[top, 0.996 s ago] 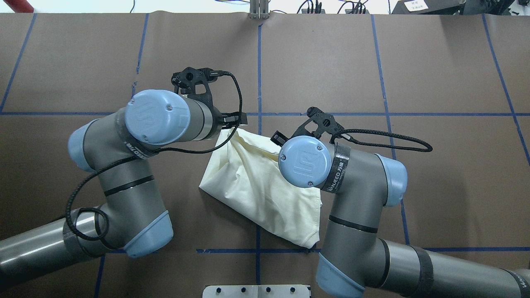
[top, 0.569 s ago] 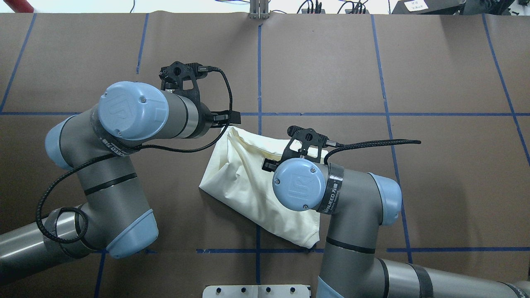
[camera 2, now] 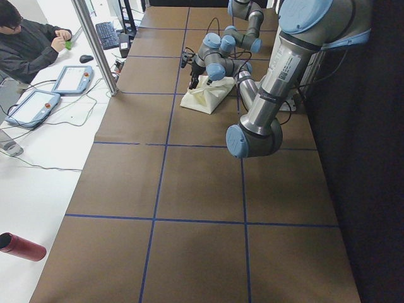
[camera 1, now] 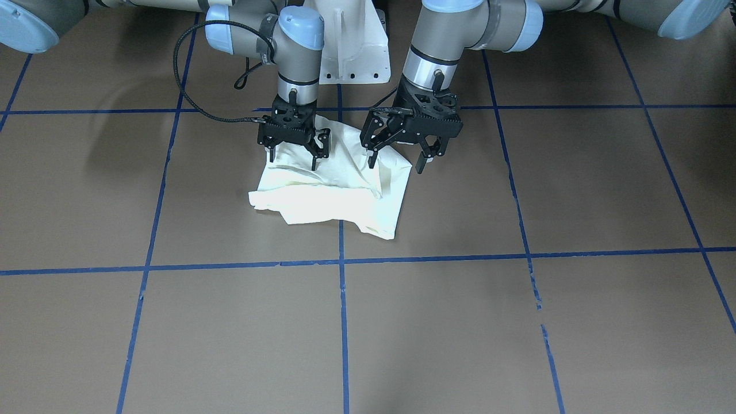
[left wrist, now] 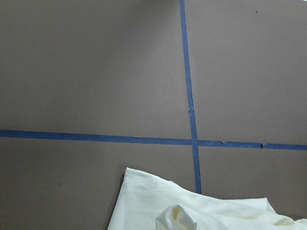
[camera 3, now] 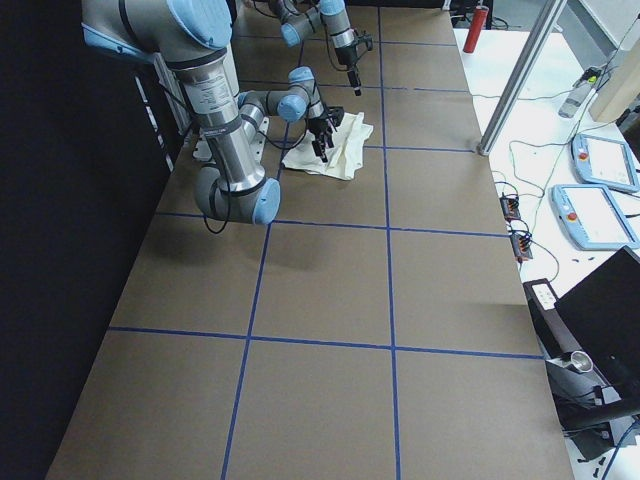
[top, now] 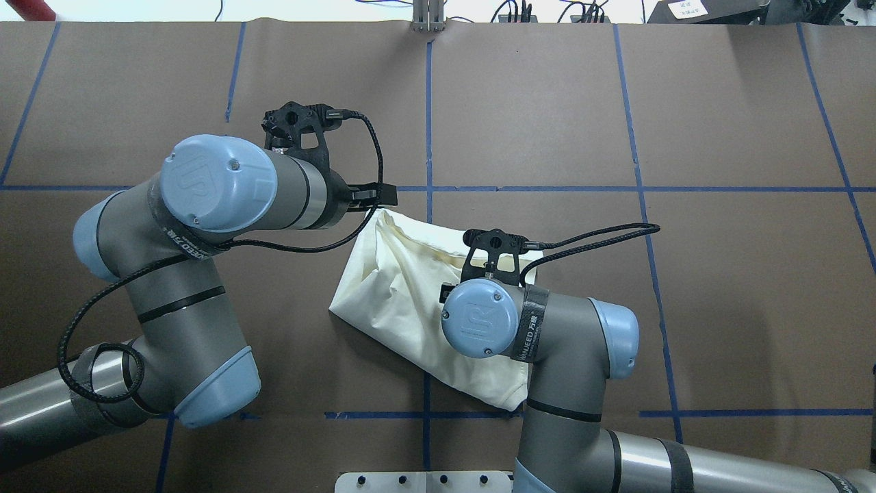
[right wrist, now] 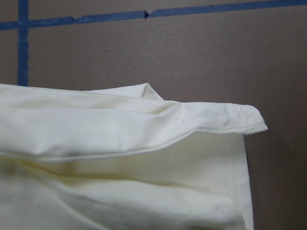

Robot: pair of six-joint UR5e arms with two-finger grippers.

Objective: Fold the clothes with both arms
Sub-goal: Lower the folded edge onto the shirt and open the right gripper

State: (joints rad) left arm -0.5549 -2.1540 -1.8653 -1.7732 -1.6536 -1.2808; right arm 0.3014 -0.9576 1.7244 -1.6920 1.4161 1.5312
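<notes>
The shirt [top: 390, 294] lies in a loosely folded bundle directly on the brown surface [top: 650, 123], between the left arm [top: 185, 274] and the right arm [top: 568, 342], with only plain cream cloth showing and no print in sight. Seen from overhead, its long axis runs on a slant, from a far corner on the left arm's side to a near corner close to the right arm. The left gripper [camera 1: 396, 163] hangs at the bundle's edge on its own side with the jaws spread wide. In the front view one finger stands over the cloth and the other beyond the edge, over bare surface, so the edge lies between them; neither tip touches. The right gripper [camera 1: 293, 158] points down over the opposite part of the bundle, jaws also spread and pinching nothing, tips low at the cloth. Its wrist camera looks closely on stacked layers and a hemmed end [right wrist: 249, 122]. The left wrist camera shows a shirt corner low in its view, just short of a crossing of blue tape [left wrist: 194, 142]. The right gripper is much nearer, and more squarely over the cloth. I judge that each is placed to take hold for another fold, and that the left jaws, straddling the edge, need only drop and squeeze; the loose layers may slip apart if only the top one is caught
</notes>
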